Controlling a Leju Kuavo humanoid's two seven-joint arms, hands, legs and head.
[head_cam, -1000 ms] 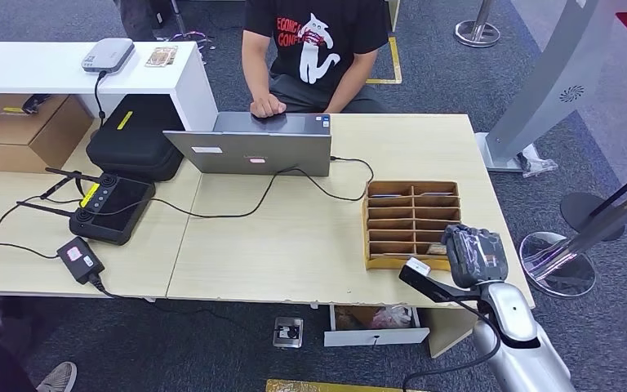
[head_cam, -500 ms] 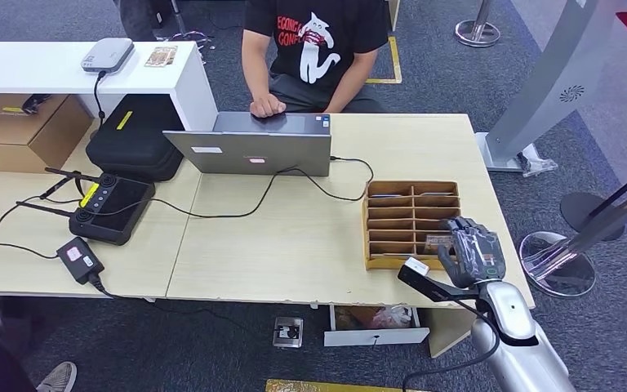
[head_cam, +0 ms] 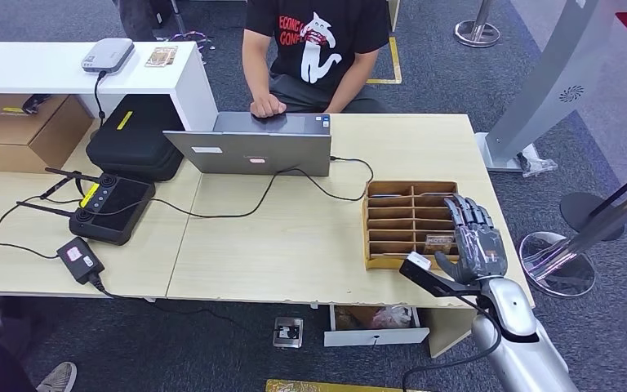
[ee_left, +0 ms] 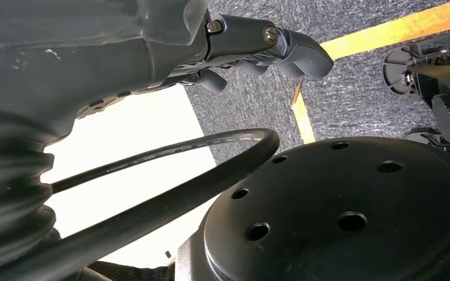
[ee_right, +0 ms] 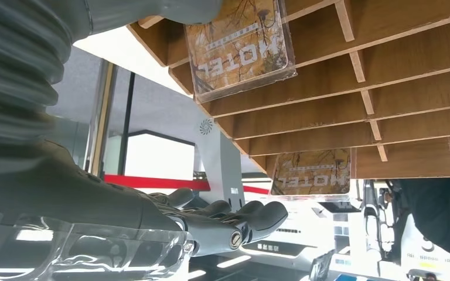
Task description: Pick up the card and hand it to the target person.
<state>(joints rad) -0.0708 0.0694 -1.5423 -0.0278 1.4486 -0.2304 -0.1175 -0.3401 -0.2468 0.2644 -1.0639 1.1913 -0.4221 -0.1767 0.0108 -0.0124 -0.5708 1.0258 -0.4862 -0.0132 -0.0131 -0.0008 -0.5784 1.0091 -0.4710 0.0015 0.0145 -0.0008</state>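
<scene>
Bench point(head_cam: 294, 237): pale wood top; a person point(head_cam: 314, 49) sits behind its far edge at a laptop point(head_cam: 253, 147).
Card rack point(head_cam: 408, 222): brown wooden organiser of small compartments, standing near the bench's right edge, toward the near right corner.
Right robot hand point(head_cam: 469, 237): a second ago it was curled into a fist over the rack's near right corner; half a second ago the fingers were unfolding; now they are stretched out and apart, released and holding nothing, lying over the rack's right column.
Left robot hand point(ee_left: 258, 44): seen from the left wrist, hanging over dark carpet; whether its fingers are spread or curled cannot be told.
Card point(head_cam: 436, 242): a "HOTEL" card in a clear sleeve, in a near compartment of the rack's right column, just beside the right hand's fingers; from the right wrist it reads as the card point(ee_right: 240, 44) closest to the camera.
Meaning for the task: judged as the pre-grasp opening; the card is not yet lifted, so pick-up and hand-over both remain.
</scene>
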